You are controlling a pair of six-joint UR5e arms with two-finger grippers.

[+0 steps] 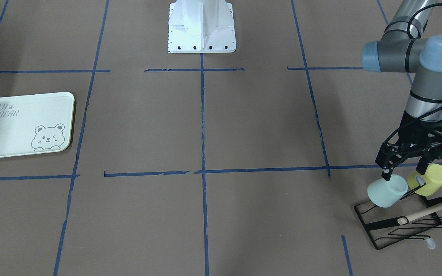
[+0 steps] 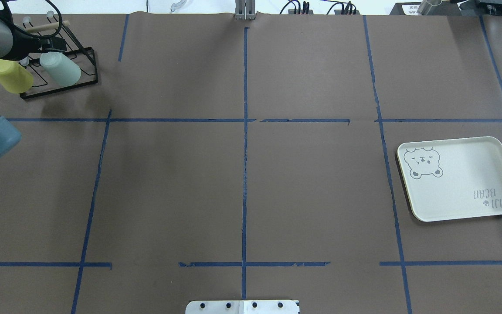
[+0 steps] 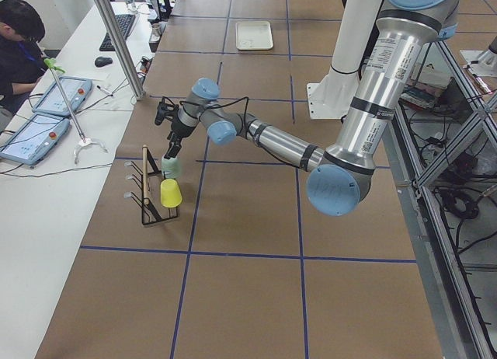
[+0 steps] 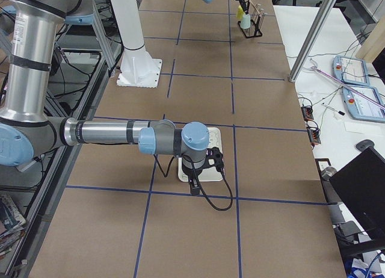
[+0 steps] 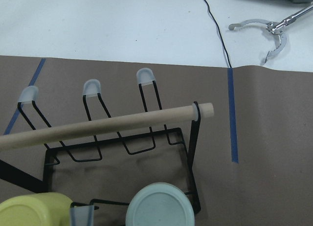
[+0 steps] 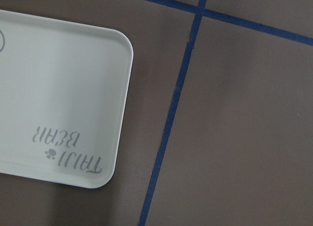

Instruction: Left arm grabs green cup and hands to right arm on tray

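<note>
Table cover (image 2: 312, 196): brown paper, matt, faintly creased at the seams.
Grid lines (image 2: 245, 174): blue tape, dull, edges frayed in places.
Tray (image 2: 460, 192): smooth, low sheen, printed grey markings; probably plastic, though no view settles it.
Green cup (image 1: 386, 191): smooth plain plastic, satin finish.
Yellow-green cup (image 1: 430, 179): same plastic, same finish.
Rack (image 1: 382, 226): thin black wire, coated, slight gloss.
Prong caps (image 5: 92, 87): translucent, milky.
Dowel (image 5: 107, 125): bare pale wood, matt.
Left arm (image 3: 279, 141): brushed silver metal tubing, smooth pale blue joint caps, black cable.
Base (image 1: 202, 27): white painted metal, glossy.
</note>
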